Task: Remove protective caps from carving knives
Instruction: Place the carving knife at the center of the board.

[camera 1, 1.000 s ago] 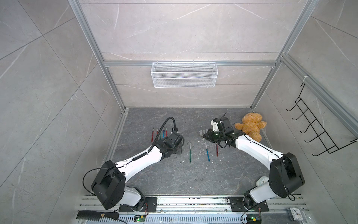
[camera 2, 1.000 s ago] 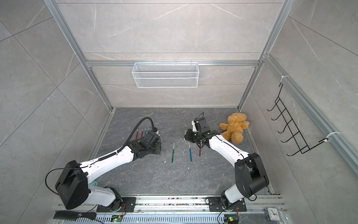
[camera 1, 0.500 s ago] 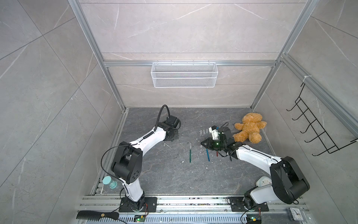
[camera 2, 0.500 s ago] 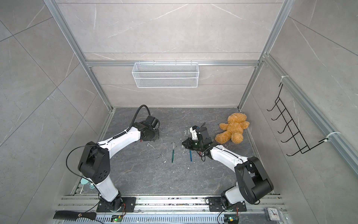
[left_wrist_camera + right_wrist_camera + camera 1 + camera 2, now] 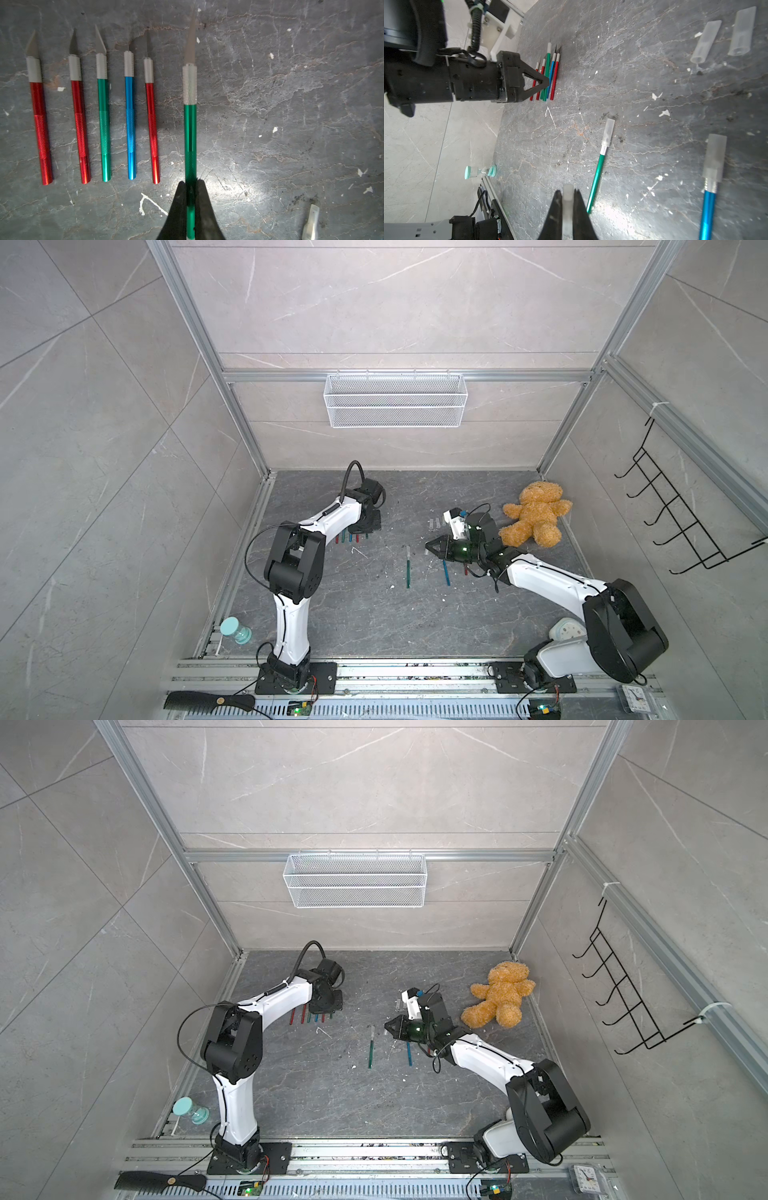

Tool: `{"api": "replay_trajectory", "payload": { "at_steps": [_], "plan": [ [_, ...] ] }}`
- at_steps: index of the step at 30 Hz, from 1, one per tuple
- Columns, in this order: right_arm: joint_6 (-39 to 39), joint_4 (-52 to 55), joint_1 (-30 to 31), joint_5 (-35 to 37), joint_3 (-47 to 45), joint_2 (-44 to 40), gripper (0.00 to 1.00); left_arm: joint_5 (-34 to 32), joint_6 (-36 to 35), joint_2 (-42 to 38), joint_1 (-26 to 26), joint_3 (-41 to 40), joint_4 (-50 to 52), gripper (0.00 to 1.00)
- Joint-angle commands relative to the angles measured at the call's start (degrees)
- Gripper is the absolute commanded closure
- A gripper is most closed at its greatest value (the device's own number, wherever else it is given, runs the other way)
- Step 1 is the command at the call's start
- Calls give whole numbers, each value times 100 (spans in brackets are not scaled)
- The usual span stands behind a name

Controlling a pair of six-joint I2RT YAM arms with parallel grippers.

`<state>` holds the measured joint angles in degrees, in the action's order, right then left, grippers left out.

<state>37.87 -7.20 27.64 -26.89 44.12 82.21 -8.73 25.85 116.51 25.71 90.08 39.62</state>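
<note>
My left gripper [image 5: 190,184] is shut on the rear of a green carving knife [image 5: 190,124] with a bare blade. It hovers beside a row of several uncapped carving knives [image 5: 128,116], seen in both top views [image 5: 349,537] [image 5: 311,1017]. My right gripper [image 5: 568,193] is shut on a translucent protective cap [image 5: 568,188], low over the floor near the middle [image 5: 428,548]. A green knife [image 5: 598,170] and a blue knife [image 5: 708,199] lie nearby, each with its cap on. Several loose caps [image 5: 706,41] lie further back.
A teddy bear [image 5: 534,514] lies at the back right, close to my right arm. A teal sand timer [image 5: 235,630] stands at the front left. A black comb [image 5: 208,701] and a small clock [image 5: 636,699] rest on the front rail. A wire basket [image 5: 395,400] hangs on the back wall.
My left arm has swung back and left, bringing its gripper to the row of bare knives. My right gripper has moved forward and down, away from the loose caps.
</note>
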Motion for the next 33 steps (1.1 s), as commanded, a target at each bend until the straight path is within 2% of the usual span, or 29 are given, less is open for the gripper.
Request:
{"api": "replay_trajectory", "payload": {
  "at_steps": [1, 22, 33],
  "plan": [
    [-82, -106, 57, -44, -52, -127, 100, 115, -236, 247, -74, 297, 262, 100],
    [-89, -64, 158, -52, 19, 12, 100, 99, -317, 978, -310, 940, 561, 100],
    [-100, -53, 185, -44, 28, 40, 100, 264, -274, 1110, -312, 976, 609, 100]
  ]
}}
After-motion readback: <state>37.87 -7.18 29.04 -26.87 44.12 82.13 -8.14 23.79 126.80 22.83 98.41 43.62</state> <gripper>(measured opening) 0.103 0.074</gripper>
